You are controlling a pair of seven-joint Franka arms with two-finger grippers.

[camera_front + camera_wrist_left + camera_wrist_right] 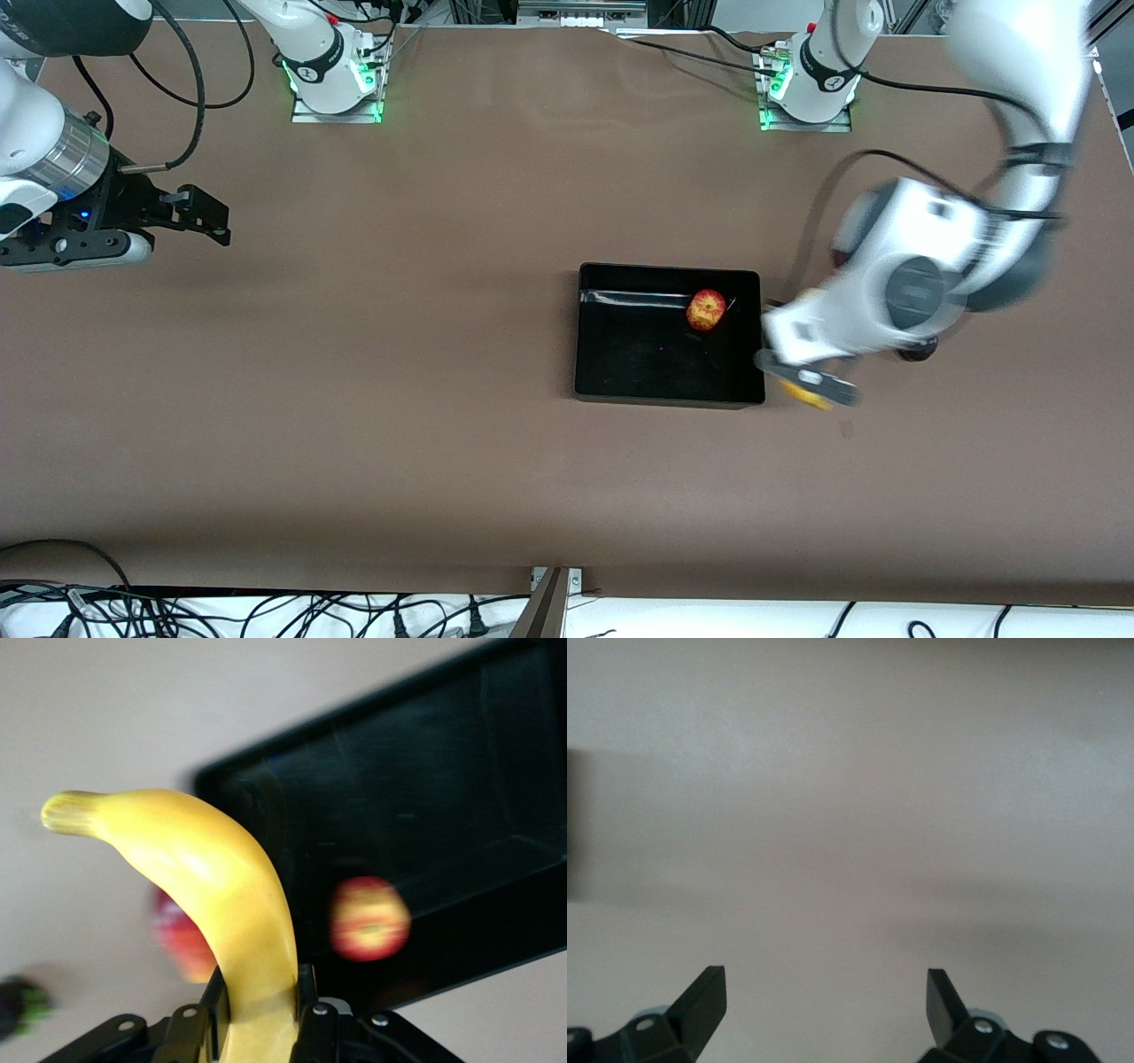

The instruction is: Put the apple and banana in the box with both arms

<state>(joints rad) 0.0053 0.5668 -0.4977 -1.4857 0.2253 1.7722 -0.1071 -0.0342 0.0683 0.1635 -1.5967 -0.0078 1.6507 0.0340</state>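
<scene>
Jaws of the left gripper [811,383] are clamped on the banana [226,895], held in the air just off the box [620,354] at the corner nearest the front camera on the left arm's end of the tabletop [354,425]; in the front view only a smear of yellow shows under the blurred hand. Inside the black box, the apple [706,310] lies by the wall toward the robots' bases, near the left arm's corner. A red fruit [182,939] rests on the tabletop outside the box, half hidden by the banana in the left wrist view; what kind it is cannot be made out. Over bare tabletop at the right arm's end, the right gripper [824,992] hangs with its jaws wide apart, holding nothing.
</scene>
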